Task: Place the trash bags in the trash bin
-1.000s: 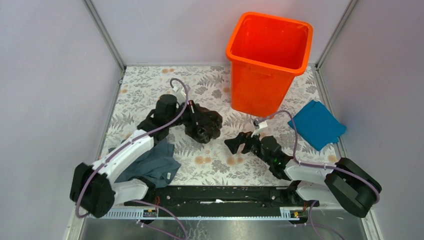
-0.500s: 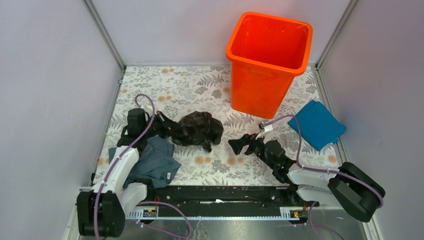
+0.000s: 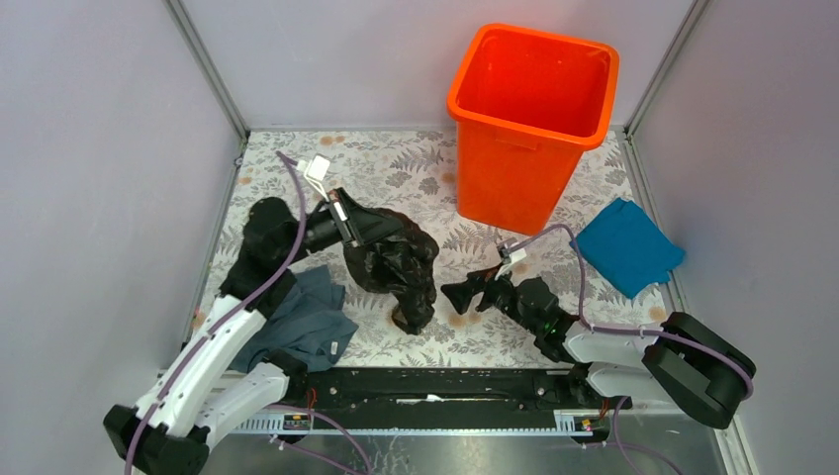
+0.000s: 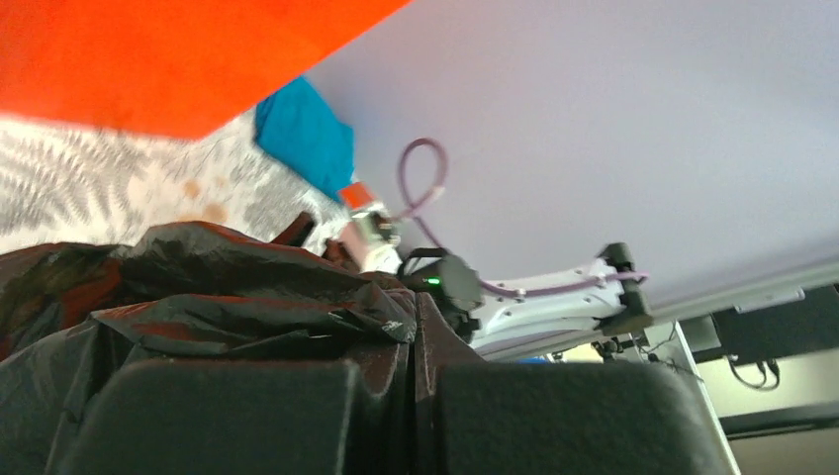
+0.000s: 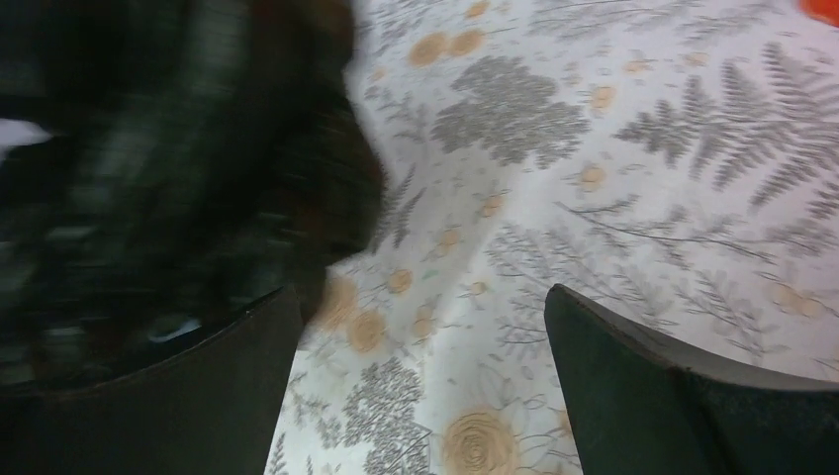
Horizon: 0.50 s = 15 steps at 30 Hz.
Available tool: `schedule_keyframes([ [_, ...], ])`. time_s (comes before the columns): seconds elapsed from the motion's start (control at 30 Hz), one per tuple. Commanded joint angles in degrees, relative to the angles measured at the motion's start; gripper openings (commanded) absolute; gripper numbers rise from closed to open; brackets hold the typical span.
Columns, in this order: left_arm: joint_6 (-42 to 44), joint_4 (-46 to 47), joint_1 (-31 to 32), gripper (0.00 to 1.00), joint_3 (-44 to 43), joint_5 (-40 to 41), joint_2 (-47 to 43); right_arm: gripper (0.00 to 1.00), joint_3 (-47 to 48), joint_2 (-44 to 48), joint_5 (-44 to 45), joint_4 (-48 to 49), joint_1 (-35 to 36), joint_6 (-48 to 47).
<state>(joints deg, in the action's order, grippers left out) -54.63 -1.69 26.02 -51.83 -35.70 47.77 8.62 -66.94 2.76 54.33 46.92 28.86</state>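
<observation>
The black glossy trash bag [image 3: 396,262] hangs from my left gripper [image 3: 348,220], which is shut on its upper edge and holds it above the floral table, its lower end near the mat. In the left wrist view the crinkled bag [image 4: 228,307] is pinched between the closed fingers. The orange trash bin [image 3: 529,124] stands upright at the back right, open and empty as far as I see. My right gripper [image 3: 463,292] is open and low over the mat, just right of the hanging bag; the right wrist view shows the blurred bag [image 5: 168,168] at its left.
A grey-blue cloth [image 3: 302,322] lies at front left under my left arm. A bright blue cloth [image 3: 625,245] lies at the right, beside the bin. Grey walls close in the table on three sides.
My left gripper has risen and swung back, lifting the bag so it hangs stretched out. My right gripper has barely moved.
</observation>
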Motion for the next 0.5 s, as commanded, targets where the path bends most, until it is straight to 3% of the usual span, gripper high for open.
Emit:
schedule_keyframes([
  [0.0, -7.8, 7.9, -0.1, 0.0, 7.2, 2.7, 2.7, 1.0, 2.3, -0.2, -1.1, 5.9, 6.3, -6.8],
  [0.3, -9.3, 11.3, -0.1, 0.0, 10.0, 4.4, 3.2, 0.99, 10.8, -5.8, 20.1, -4.5, 18.9, -12.7],
  [0.47, -12.0, 15.1, -0.1, 0.0, 11.3, 3.6, 2.5, 0.98, 20.6, -15.3, 32.0, -14.7, 23.9, -13.5],
])
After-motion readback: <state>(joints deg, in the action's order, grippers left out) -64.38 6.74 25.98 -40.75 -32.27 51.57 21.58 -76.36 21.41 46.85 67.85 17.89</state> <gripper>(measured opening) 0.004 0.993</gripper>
